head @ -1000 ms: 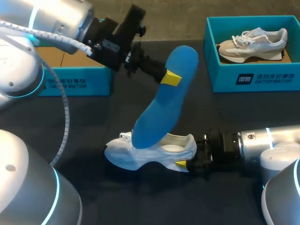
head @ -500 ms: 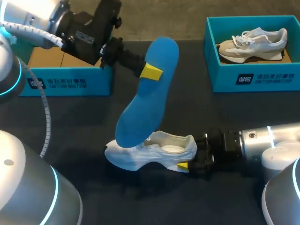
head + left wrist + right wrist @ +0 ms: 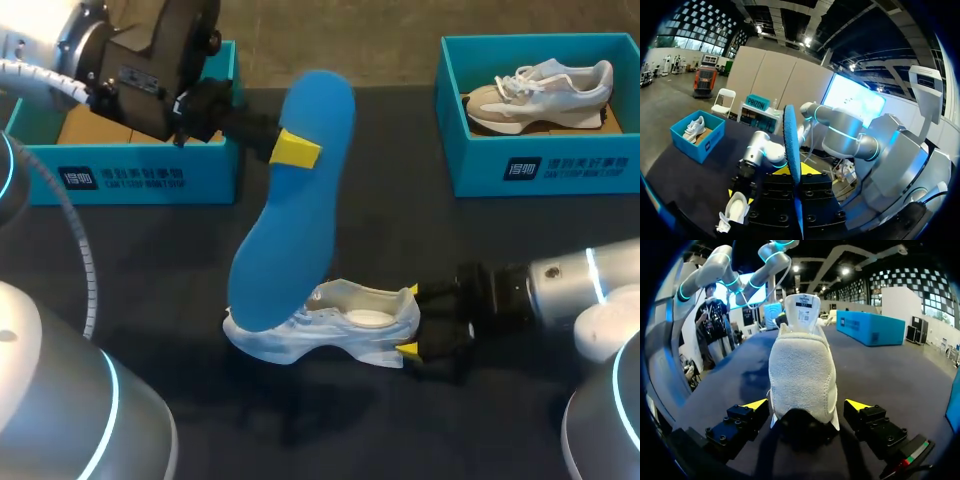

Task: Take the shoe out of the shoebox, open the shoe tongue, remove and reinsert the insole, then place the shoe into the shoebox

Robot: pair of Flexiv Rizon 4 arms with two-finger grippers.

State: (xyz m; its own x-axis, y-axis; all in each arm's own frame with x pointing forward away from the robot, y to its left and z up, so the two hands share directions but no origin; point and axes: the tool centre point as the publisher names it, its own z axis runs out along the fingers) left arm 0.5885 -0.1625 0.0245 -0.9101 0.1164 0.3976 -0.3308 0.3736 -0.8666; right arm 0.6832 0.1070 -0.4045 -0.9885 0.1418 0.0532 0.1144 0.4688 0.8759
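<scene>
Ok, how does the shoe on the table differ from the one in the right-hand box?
The table shoe is all white; the boxed shoe is beige and grey. The table shoe lies on the black table, heel toward the open right end effector; the boxed shoe sits in a teal shoebox. Both point toes toward the robot's left.

The shoe (image 3: 330, 325) lies mid-table (image 3: 200, 250), heel between the right gripper's (image 3: 411, 320) spread fingers. The insole (image 3: 290, 200), pinched by the left gripper (image 3: 298, 150), hangs over its toe. Boxes sit behind, one left (image 3: 150, 175), one right (image 3: 540, 165) (another shoe (image 3: 540, 95) inside).
</scene>
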